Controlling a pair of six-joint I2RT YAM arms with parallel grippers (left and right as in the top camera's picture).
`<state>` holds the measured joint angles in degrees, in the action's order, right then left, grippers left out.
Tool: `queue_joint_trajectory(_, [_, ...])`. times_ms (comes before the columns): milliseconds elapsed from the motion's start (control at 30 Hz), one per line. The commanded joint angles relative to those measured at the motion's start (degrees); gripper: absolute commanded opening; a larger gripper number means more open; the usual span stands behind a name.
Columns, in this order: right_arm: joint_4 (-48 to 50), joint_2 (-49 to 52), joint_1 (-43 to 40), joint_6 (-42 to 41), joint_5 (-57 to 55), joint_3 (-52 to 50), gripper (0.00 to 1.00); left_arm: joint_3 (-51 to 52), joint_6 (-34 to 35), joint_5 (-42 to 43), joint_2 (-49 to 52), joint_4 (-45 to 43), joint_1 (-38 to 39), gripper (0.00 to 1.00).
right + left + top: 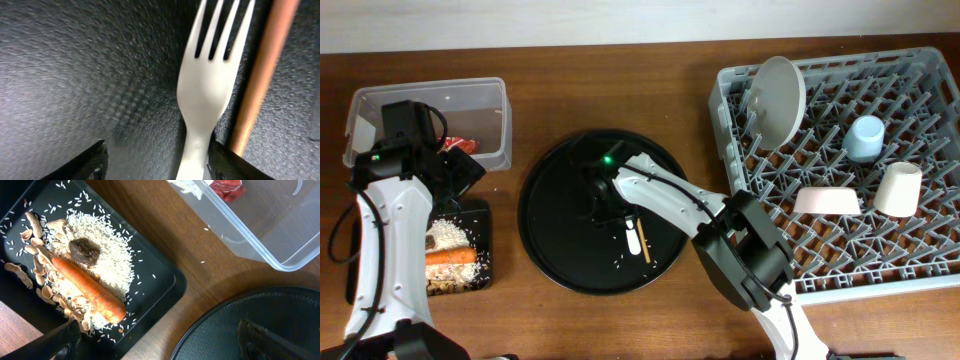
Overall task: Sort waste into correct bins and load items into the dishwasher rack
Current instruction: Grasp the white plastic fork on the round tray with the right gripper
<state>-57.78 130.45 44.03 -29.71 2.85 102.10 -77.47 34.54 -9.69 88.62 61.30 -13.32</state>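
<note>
**Now: fork handle between the right arm's spread fingers**

Largest in view, the dishwasher rack (880, 281) fills the right side of the table. A white plate (778, 100) stands on edge among the pegs near its far left corner. A light blue cup (866, 138) sits further right, and a pale pink bowl (827, 202) and a small cream cup (898, 190) lie nearer the front.

Next in size, the round black tray (555, 225) lies mid-table with loose rice grains on it. The white fork (210, 95) rests flat there, with a wooden chopstick (262, 70) just beside it. The right gripper (157, 167) is low over the tray. Its fingers stand apart with the fork's handle between them, close to one finger and with clear space to the other, so nothing is pinched.

At far left is the clear tub (280, 225), holding the red wrapper (227, 189) and a scrap of white tissue (187, 186). Just in front of it, the black rectangular tray (160, 275) carries the food scraps. The orange carrot (87, 288) lies across a bed of white rice (107, 260), and pale brown nut shells (37, 262) run along one side.

The left gripper (157, 330) hangs above the table beside these two bins. Its fingers are spread wide and hold nothing.
</note>
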Motion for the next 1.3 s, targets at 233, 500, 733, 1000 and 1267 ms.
queue_joint_trajectory(233, [2.3,0.2,0.7,-0.8,-0.5,-2.5,0.59,-0.4,0.6,-0.2,0.1,0.0,-0.2,0.99])
queue_joint_trajectory(500, [4.6,0.2,1.0,-0.8,-3.1,-5.4,0.41,-0.4,0.6,-0.2,0.1,0.0,-0.2,0.99])
queue_joint_trajectory(733, [4.6,0.2,1.0,-1.1,-5.5,-5.4,0.36,-0.4,0.6,-0.2,0.1,0.0,-0.2,0.99])
queue_joint_trajectory(1000, [3.9,0.2,1.0,-1.1,-4.9,-5.4,0.16,-0.4,0.6,-0.2,0.1,0.0,-0.2,0.99])
queue_joint_trajectory(1267, [0.9,-0.2,0.8,-1.2,-3.7,-3.0,0.06,-0.4,0.6,-0.2,0.1,0.0,-0.2,0.99])
